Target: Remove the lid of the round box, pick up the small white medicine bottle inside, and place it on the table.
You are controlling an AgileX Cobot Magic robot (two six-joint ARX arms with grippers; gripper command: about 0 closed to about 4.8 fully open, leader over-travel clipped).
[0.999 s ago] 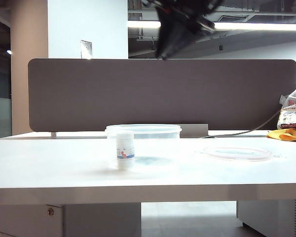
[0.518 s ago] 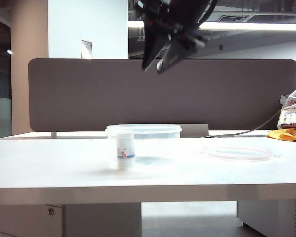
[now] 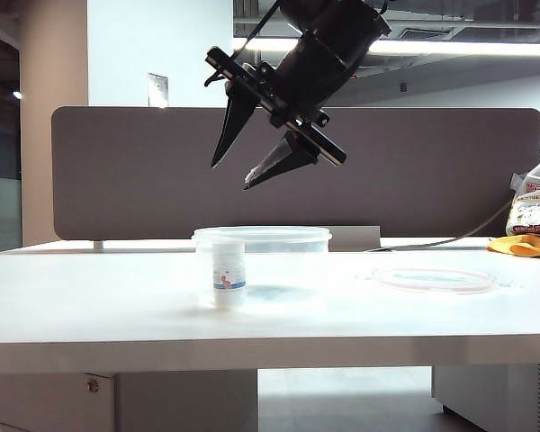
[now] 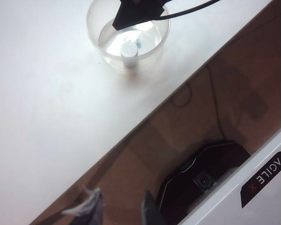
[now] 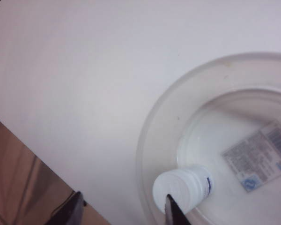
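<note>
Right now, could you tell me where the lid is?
In the exterior view the lid lies flat on the table, right of the round box, clear of both grippers.

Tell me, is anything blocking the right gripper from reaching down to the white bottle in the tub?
Nothing visible. The lid lies off on the table, the round box is open-topped, and the right gripper hangs open above the bottle.

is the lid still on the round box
No, the lid lies flat on the table, apart from the round box, whose top is open under the right gripper.
</note>
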